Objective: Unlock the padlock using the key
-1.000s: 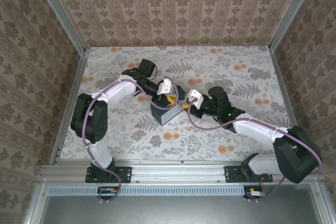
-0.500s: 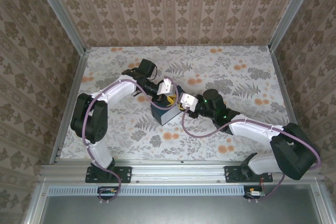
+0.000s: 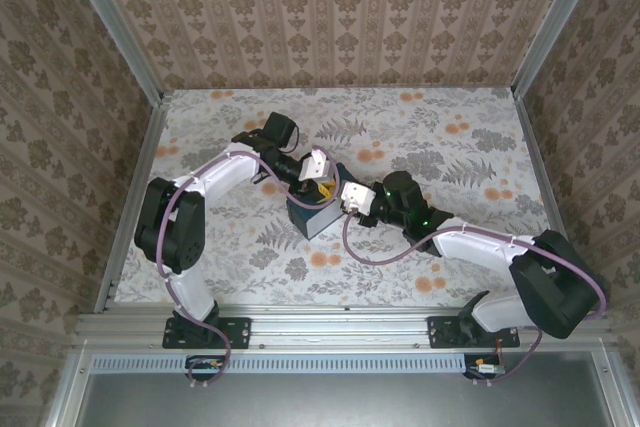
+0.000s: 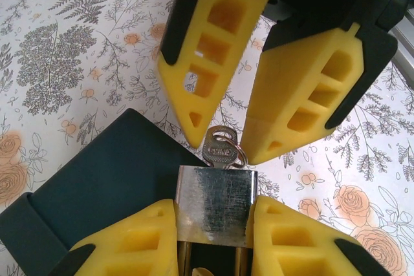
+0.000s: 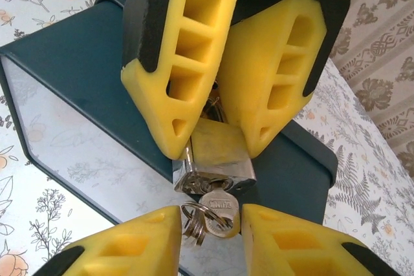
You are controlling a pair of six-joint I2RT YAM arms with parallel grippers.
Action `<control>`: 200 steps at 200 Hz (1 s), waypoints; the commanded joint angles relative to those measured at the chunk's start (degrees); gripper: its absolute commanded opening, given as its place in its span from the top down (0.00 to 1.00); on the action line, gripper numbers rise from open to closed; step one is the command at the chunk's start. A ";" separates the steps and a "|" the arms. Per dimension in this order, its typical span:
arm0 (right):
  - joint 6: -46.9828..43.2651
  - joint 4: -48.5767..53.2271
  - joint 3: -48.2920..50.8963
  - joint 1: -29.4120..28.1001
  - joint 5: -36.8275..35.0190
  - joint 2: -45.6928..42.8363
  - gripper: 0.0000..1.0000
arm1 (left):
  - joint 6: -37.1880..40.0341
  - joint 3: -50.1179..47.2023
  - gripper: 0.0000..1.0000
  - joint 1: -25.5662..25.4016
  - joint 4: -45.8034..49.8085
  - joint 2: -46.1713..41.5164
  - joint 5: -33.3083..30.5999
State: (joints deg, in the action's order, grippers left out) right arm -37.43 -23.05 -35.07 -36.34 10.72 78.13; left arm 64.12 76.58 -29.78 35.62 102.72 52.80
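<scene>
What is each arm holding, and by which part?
The left arm's jaws clamp the padlock by the sides of its silver body. The right arm's jaws flank the head of the key; whether they grip it cannot be told.

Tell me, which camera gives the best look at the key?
The left wrist view: the key faces the camera, sharp, sticking out of the padlock. The right wrist view shows it lower and blurrier. Overhead, it is too small to see.

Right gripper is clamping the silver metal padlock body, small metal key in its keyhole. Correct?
No: the left gripper clamps the silver metal padlock body, as the left wrist view shows. The small metal key is in its keyhole.
</scene>
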 commanded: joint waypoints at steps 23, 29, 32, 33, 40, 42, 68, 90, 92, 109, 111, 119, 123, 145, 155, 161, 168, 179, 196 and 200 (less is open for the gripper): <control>-1.02 -2.06 -0.26 -0.74 -0.78 1.00 0.73 | 1.47 0.02 0.88 0.42 2.24 0.49 2.76; -0.94 -2.03 -0.34 -0.75 -0.64 0.97 0.74 | 1.44 0.05 0.88 0.42 2.26 0.60 2.77; -0.85 -2.00 -0.43 -0.82 -0.62 0.97 0.74 | 1.41 0.06 0.88 0.42 2.26 0.62 2.80; -0.83 -1.96 -0.48 -0.83 -0.62 0.97 0.75 | 1.43 0.06 0.88 0.42 2.26 0.63 2.77; -0.77 -1.75 -0.66 -0.92 -0.45 0.89 0.76 | 1.36 0.05 0.88 0.42 2.27 0.64 2.75; -0.73 -1.74 -0.69 -0.93 -0.44 0.80 0.76 | 1.36 0.06 0.88 0.42 2.22 0.64 2.77; -0.80 -0.75 -0.77 -1.02 -1.10 0.06 0.80 | 1.23 0.07 0.88 0.42 2.17 0.84 2.60; -1.01 1.13 -0.88 -1.02 -1.49 -0.55 0.83 | 1.27 -0.02 0.88 0.51 2.04 0.65 2.62; -0.99 1.22 -0.94 -1.02 -1.49 -0.55 0.84 | 1.25 -0.02 0.88 0.51 2.01 0.64 2.59; 0.14 3.46 -1.87 -1.02 -1.08 -0.94 0.88 | 1.10 0.06 0.88 0.51 1.93 0.73 2.66; 0.34 3.69 -1.98 -1.06 -1.06 -1.00 0.88 | 1.10 0.06 0.88 0.51 1.92 0.73 2.71; 1.00 4.25 -2.28 -1.02 -0.80 -1.18 0.90 | 1.01 0.11 0.88 0.51 1.91 0.73 2.78; 1.32 4.40 -2.36 -1.02 -0.61 -1.32 0.90 | 1.01 0.11 0.88 0.49 1.91 0.73 2.86; 2.78 6.46 -3.47 -0.99 -0.29 -1.34 0.92 | 1.02 0.06 0.88 0.42 1.83 0.74 2.93; 3.68 6.78 -3.91 -1.02 0.29 -1.35 0.92 | 1.03 0.06 0.88 0.29 1.83 0.73 3.17; 4.12 7.18 -4.19 -0.97 0.71 -1.30 0.92 | 1.01 0.06 0.89 0.29 1.87 0.73 3.27; 4.87 7.68 -4.64 -0.93 1.40 -1.23 0.94 | 1.01 -0.02 0.88 0.25 1.83 0.73 3.36; 6.48 9.37 -5.61 -0.68 3.18 -1.18 0.97 | 1.01 -0.11 0.89 0.18 1.74 0.73 3.47; 10.03 12.97 -7.67 -0.16 6.83 -0.80 1.00 | 1.01 -0.22 0.88 -0.01 1.56 0.64 3.65; 10.95 13.52 -8.00 -0.01 7.93 -0.80 1.00 | 1.03 -0.20 0.88 -0.06 1.56 0.64 3.65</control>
State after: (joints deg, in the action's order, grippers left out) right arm -32.38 -14.46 -39.44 -36.51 11.20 77.95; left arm 64.27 76.58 -29.56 36.42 102.72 53.41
